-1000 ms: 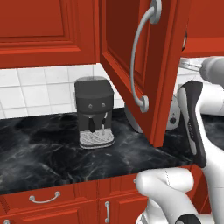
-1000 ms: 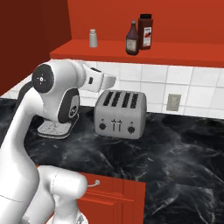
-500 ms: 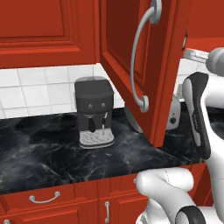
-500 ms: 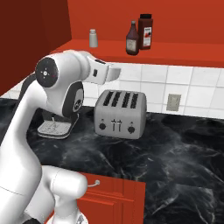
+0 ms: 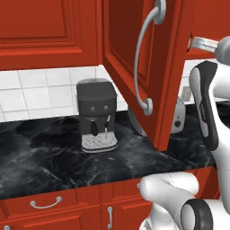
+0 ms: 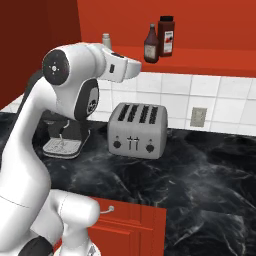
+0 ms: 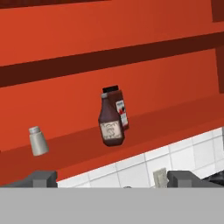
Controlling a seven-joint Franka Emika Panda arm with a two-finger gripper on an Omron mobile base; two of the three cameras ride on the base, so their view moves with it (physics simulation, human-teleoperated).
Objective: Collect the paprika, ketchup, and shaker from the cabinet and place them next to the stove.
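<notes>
We see the end effector (image 7: 112, 178), fingers spread wide and empty, facing the cabinet (image 7: 131, 52) shelf: ketchup (image 7: 110, 122) upright straight ahead, farther in, paprika (image 7: 120, 107) probably just behind, shaker (image 7: 38, 141) off left.

A rendered home kitchen: glossy red cabinets (image 5: 134, 67), white tiled backsplash (image 6: 220, 100), a black marble counter (image 6: 200, 175) carrying a coffee machine (image 5: 95, 114) and four-slot toaster (image 6: 138, 130).

From behind the arm, we are looking forward and down through 2 base cameras, sharing the black marble counter (image 5: 45, 152) and grey 4-slot toaster (image 6: 138, 130); our hand camera is facing the glossy red cabinet shelf (image 7: 144, 127) from nearby.
</notes>
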